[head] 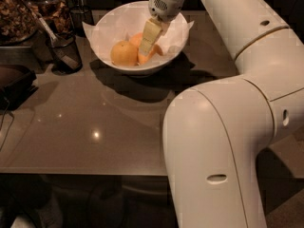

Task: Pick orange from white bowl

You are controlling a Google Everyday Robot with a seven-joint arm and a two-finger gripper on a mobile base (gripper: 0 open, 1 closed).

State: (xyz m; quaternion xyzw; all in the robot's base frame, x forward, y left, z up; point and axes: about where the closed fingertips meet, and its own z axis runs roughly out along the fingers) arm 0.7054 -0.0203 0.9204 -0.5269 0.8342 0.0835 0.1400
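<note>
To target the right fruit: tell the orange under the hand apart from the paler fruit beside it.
Colour: the orange is deep reddish-orange; the paler fruit is yellow-orange. View: the orange is largely hidden behind the hand, which reaches down into the bowl right at it; the paler fruit shows whole, beside the hand. Shared: both lie in the bowl on its paper lining, close together.

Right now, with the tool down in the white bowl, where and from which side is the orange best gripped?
Grip the orange across its round middle, from above. It is a smooth ball low in the white bowl, the paler fruit close beside it, so a side approach looks blocked. The tool hangs in the bowl, right over it.
</note>
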